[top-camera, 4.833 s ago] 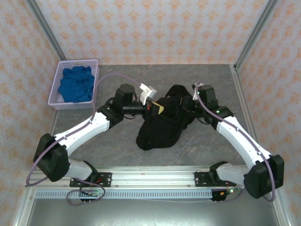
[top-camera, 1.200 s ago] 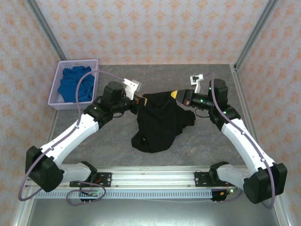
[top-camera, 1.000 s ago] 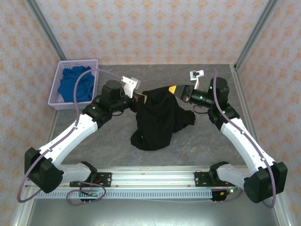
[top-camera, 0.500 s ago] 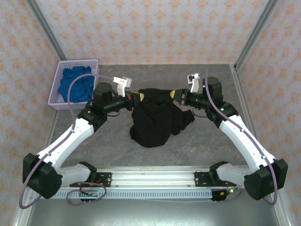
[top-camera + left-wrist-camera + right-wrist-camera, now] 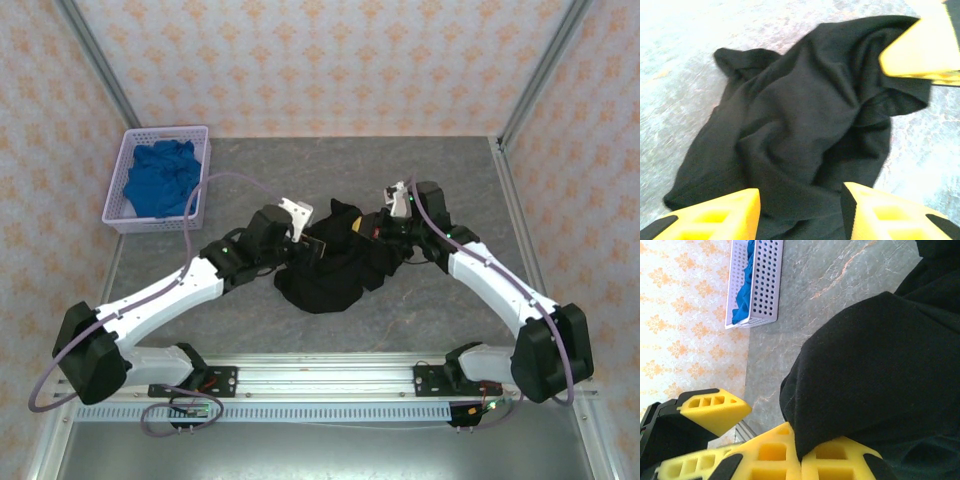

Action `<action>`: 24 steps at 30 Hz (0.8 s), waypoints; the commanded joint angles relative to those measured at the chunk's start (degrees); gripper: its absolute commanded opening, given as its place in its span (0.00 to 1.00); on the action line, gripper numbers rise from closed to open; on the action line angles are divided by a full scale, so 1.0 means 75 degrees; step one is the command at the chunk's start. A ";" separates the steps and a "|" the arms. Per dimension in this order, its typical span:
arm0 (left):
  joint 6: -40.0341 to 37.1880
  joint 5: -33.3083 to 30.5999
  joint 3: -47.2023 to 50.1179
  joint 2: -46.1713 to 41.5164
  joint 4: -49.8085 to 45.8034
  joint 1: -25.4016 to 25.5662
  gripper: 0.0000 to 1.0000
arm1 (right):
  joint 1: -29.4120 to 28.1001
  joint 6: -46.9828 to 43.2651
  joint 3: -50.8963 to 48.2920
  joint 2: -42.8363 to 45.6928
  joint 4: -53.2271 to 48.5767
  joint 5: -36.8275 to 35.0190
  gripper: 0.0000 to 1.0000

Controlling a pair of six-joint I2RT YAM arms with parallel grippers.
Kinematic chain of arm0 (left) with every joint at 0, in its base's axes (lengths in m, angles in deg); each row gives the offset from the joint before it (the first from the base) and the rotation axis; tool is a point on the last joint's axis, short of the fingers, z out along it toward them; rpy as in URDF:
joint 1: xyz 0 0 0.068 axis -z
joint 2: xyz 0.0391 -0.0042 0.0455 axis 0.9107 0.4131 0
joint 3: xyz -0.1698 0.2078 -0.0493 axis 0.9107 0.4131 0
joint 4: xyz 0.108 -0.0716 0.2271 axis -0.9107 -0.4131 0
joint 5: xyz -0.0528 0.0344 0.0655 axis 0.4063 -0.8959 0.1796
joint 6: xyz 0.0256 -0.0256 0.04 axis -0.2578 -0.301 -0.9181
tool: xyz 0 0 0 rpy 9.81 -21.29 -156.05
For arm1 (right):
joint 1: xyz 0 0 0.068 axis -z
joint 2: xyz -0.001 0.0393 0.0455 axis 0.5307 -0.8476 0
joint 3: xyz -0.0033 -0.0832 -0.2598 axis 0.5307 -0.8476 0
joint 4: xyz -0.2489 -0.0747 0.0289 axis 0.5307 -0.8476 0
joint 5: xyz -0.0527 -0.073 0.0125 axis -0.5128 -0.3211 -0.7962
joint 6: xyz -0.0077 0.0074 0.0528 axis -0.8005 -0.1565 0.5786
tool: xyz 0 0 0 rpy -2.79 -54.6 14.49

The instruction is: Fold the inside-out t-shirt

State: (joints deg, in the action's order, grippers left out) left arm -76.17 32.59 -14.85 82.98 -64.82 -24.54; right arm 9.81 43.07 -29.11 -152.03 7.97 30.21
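Evidently the t-shirt (image 5: 335,270) sits between left pincer (image 5: 800,194) and clamping right pincer (image 5: 801,449).

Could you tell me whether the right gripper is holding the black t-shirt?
Yes, the right gripper has its yellow fingers closed on an edge of the black t-shirt.

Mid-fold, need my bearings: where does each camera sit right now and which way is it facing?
Top external: above and behind the robot, looking down on the table; left gripper and right gripper meet at the t-shirt.
Left wrist: looks down between its own open fingers at the crumpled t-shirt.
Right wrist: looks along its fingers, shut on a fold, toward the basket.
Shared: each wrist view catches the other gripper's yellow finger; top and right wrist both show the basket.
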 commanded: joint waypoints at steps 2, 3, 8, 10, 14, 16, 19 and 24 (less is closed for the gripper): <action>-0.0876 0.0852 -0.0598 0.0625 0.0508 0.0246 0.47 | 0.0075 0.0095 0.0111 0.0274 0.0395 0.0558 0.00; -0.0914 0.1052 -0.0637 0.0723 0.0645 0.0286 0.47 | 0.0127 0.0201 0.0071 0.0318 0.0521 0.0643 0.00; -0.1055 0.1577 -0.0937 0.1185 0.1256 0.0349 0.47 | 0.0437 0.0593 -0.0077 0.0554 0.0914 0.1053 0.00; -0.1174 0.1289 -0.1204 0.1457 0.1197 0.0346 0.46 | 0.0522 0.0628 -0.0092 0.0546 0.0964 0.1237 0.00; -0.1325 0.0853 -0.1669 0.1869 0.1168 0.0283 0.44 | 0.0678 0.0188 -0.0002 0.0760 0.0377 0.1476 0.00; -0.1329 0.1075 -0.1824 0.1987 0.1215 0.0228 0.43 | 0.0742 -0.0221 0.0116 0.0814 -0.0096 0.1467 0.00; -0.1261 0.1604 -0.1960 0.2151 0.1413 0.0162 0.42 | 0.0768 -0.0449 0.0166 0.0859 -0.0240 0.1471 0.00; -0.1019 0.3100 -0.2069 0.2179 0.1644 -0.0072 0.08 | 0.0780 -0.1344 0.0401 0.0812 -0.1202 0.1029 0.00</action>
State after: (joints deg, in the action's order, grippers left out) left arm -84.69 48.03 -28.82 99.85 -56.08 -23.93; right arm 15.39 38.96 -28.76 -146.89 4.54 39.17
